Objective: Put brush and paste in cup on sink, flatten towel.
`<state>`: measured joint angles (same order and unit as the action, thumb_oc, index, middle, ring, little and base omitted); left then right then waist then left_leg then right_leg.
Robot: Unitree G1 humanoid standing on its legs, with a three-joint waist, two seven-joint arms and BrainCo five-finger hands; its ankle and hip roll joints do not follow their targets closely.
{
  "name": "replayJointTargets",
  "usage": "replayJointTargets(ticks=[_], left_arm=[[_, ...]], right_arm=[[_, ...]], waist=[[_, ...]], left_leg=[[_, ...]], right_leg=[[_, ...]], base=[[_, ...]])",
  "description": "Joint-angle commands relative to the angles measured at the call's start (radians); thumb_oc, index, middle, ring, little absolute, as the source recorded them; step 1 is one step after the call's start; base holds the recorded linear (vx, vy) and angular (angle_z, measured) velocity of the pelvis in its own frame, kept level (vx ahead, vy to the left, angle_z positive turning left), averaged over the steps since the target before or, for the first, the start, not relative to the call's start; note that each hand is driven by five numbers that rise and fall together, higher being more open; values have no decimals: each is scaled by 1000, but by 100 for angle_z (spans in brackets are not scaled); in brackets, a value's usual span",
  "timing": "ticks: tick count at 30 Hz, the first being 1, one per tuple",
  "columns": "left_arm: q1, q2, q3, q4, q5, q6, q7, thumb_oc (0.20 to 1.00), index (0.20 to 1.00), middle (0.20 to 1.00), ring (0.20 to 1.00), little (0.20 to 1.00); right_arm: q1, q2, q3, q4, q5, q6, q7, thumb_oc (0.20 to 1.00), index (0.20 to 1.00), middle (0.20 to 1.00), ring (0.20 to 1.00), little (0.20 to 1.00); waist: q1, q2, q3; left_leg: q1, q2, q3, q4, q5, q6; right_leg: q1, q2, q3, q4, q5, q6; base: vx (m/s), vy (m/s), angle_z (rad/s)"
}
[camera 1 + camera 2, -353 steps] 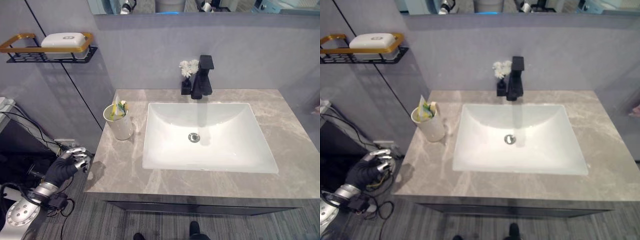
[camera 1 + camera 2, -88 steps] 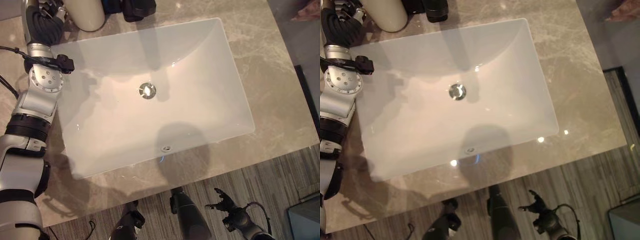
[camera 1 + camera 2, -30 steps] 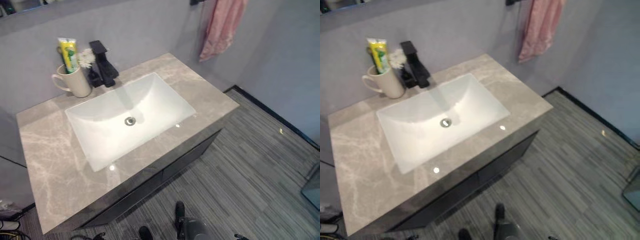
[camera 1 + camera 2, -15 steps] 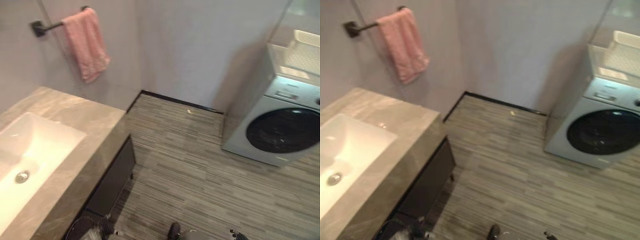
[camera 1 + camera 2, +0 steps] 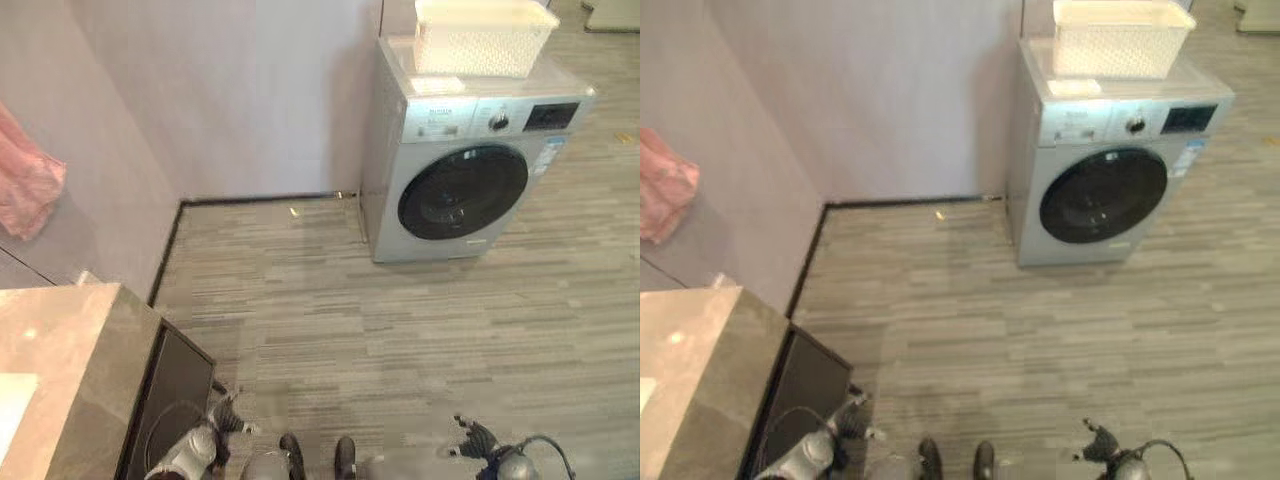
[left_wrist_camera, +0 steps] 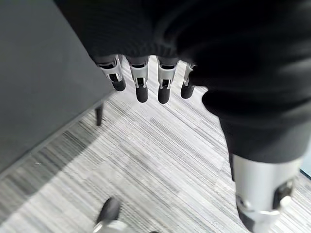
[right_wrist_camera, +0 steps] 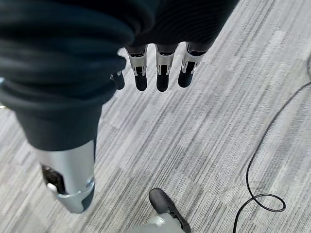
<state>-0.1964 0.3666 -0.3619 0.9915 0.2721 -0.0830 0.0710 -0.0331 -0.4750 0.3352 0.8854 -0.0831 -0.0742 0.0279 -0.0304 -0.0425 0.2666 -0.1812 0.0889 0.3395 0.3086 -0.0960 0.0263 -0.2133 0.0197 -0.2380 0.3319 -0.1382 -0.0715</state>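
While you look through the left eye view, you see a pink towel [image 5: 25,185] hanging on the grey wall at the far left, bunched and not flat. Below it, the corner of the stone table [image 5: 60,370] that carries the sink comes in from the lower left, with its dark cabinet [image 5: 165,395] under it. A washing machine [image 5: 462,150] stands against the wall at the upper right, well apart from the table, and a white basket [image 5: 485,35] sits on top of it. The striped wood floor [image 5: 400,330] lies between them. Your left hand [image 5: 226,417] hangs low, just beside the cabinet, and your right hand [image 5: 472,437] hangs low at the lower right, both over the floor.

In the right eye view, the same scene appears: the towel at the left edge, the washing machine and the basket at the upper right, and both hands low near the bottom edge.

In the left wrist view, the fingers [image 6: 142,87] of your left hand are straight and relaxed, the thumb stands apart from them, and they hold nothing. The dark side of the cabinet is near them, and the floor is past them.

In the right wrist view, the fingers [image 7: 163,77] of your right hand are also straight and relaxed, empty, with the floor past them.
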Motion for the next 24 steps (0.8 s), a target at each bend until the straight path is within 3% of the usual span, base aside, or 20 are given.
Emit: replayJointTargets(ticks=[1, 6, 9, 13, 14, 15, 17, 18, 19, 22, 24], left_arm=[[45, 4, -5, -32, -38, -9, 21, 1000, 1000, 1000, 1000, 1000], [60, 27, -5, -70, -44, -21, 3, 1000, 1000, 1000, 1000, 1000], [69, 38, 0, -83, -44, -26, 1, 1000, 1000, 1000, 1000, 1000], [72, 46, 0, -101, -44, -31, 4, 1000, 1000, 1000, 1000, 1000], [68, 47, -3, -105, -42, -35, 4, 1000, 1000, 1000, 1000, 1000], [64, 48, 2, -98, -38, -44, 10, 1000, 1000, 1000, 1000, 1000], [55, 47, 2, -83, -30, -49, 11, 1000, 1000, 1000, 1000, 1000], [55, 46, 2, -82, -30, -49, 11, 1000, 1000, 1000, 1000, 1000], [41, 45, -2, -67, -19, -58, 13, 1000, 1000, 1000, 1000, 1000], [36, 42, -4, -41, -4, -63, 16, 1000, 1000, 1000, 1000, 1000], [34, 38, -16, -25, 12, -59, 14, 1000, 1000, 1000, 1000, 1000]], right_arm=[[-1, -32, -40, -31, 34, -37, 2, 1000, 1000, 1000, 1000, 1000], [38, -29, -57, -59, 62, -48, 26, 1000, 1000, 1000, 1000, 1000], [74, -35, -59, -98, 57, -55, 45, 1000, 1000, 1000, 1000, 1000], [100, -43, -69, -149, 69, -62, 52, 1000, 1000, 1000, 1000, 1000], [112, -43, -75, -161, 77, -66, 57, 1000, 1000, 1000, 1000, 1000], [130, -49, -74, -198, 83, -71, 72, 1000, 1000, 1000, 1000, 1000], [137, -60, -63, -207, 76, -78, 77, 1000, 1000, 1000, 1000, 1000], [138, -60, -63, -207, 76, -78, 77, 1000, 1000, 1000, 1000, 1000], [144, -59, -51, -201, 55, -77, 76, 1000, 1000, 1000, 1000, 1000], [162, -75, -46, -273, 6, -74, 82, 1000, 1000, 1000, 1000, 1000], [189, -79, -44, -301, -7, -77, 91, 1000, 1000, 1000, 1000, 1000]], waist=[[33, 11, -7], [30, 15, -21], [11, 24, -24], [-20, 43, -28], [-32, 46, -32], [-46, 50, -43], [-62, 47, -52], [-62, 50, -53], [-79, 46, -60], [-101, 48, -64], [-111, 40, -81]], left_leg=[[-32, 26, 4, 168, -71, 8], [17, -16, -6, 94, -77, 29], [101, -78, -32, -19, -61, 56], [145, -87, -45, -91, -16, 44], [163, -95, -55, -119, -6, 34], [199, -102, -64, -166, -3, 11], [240, -99, -78, -183, -6, -17], [242, -97, -79, -186, -6, -18], [298, -87, -105, -215, -6, -47], [367, -62, -131, -244, 3, -73], [389, -43, -149, -227, 13, -92]], right_leg=[[57, -165, -26, 95, -30, 136], [71, -173, -5, 105, 18, 178], [27, -188, 44, 199, 167, 212], [-44, -136, 92, 230, 172, 210], [-55, -107, 109, 191, 149, 204], [-79, -125, 102, 30, 146, 200], [-124, -151, 120, -110, 205, 214], [-120, -149, 118, -115, 207, 215], [-165, -187, 148, -224, 276, 241], [-179, -189, 126, -248, 311, 258], [-147, -173, 103, -229, 303, 242]], base=[[173, 35, 4], [165, 79, 9], [177, 131, 3], [189, 32, 1], [306, -53, 6], [430, -110, 6], [367, -130, 1], [468, -205, 2], [346, -152, 10], [482, -266, 39], [410, -329, 42]])
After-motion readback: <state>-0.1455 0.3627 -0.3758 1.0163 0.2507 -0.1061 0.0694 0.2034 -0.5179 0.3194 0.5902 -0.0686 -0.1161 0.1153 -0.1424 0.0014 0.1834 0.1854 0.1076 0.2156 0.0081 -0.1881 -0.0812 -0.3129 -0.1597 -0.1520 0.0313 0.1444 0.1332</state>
